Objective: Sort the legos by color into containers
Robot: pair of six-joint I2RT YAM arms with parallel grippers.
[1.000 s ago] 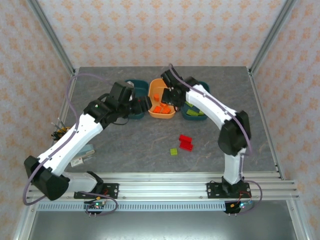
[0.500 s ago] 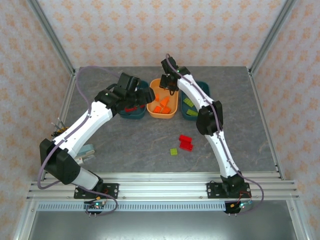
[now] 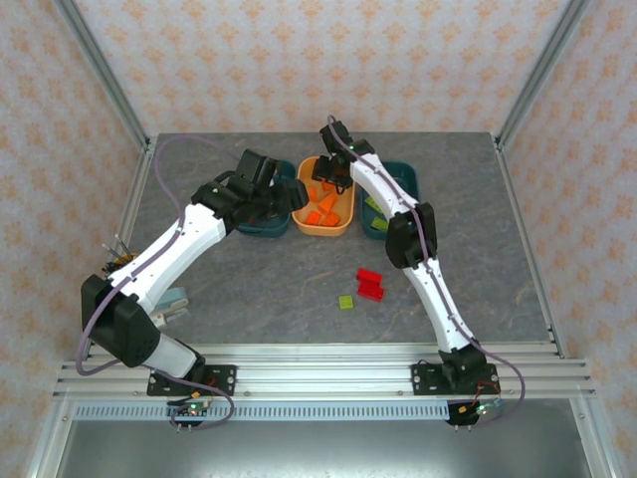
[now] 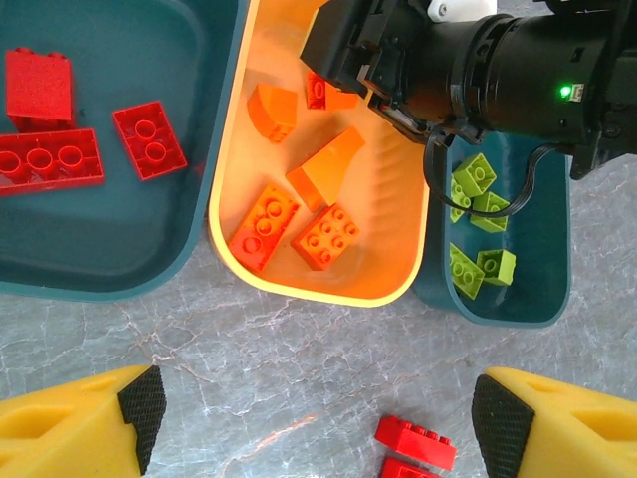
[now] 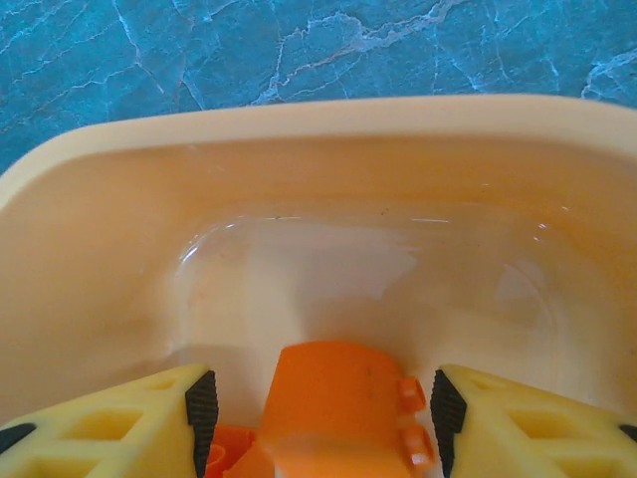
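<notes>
Orange plastic sits between the fingers of the right gripper [image 5: 317,403]. It is a wedge-like orange brick [image 5: 338,398], low inside the far end of the orange tray [image 5: 299,119]. A gap shows between it and the left-hand pad, so the jaws stand apart and grip nothing. The brick looks delivered.

What is left lies loose on the desk [image 3: 249,289]: two red bricks [image 3: 370,284] touching each other, and a yellow-green brick [image 3: 345,302] just beside them. All three are well apart from the trays, on the side toward the arm bases.

The left gripper [image 4: 318,408] is spread wide and empty, and it hovers over the desk just short of the trays' near rims. Its wrist view catches the red bricks [image 4: 416,445] at the bottom edge, between the fingers but closer to the right-hand one. I judge this arm the nearer. The left teal tray [image 4: 100,284], which holds the reds, is also on its side.

The upper red brick's long axis runs nearly along the line between the fingers. The wrist would probably need a turn so the jaws close across the short side. The yellow-green brick suits the right arm, which stands by the right teal tray [image 4: 537,314].
</notes>
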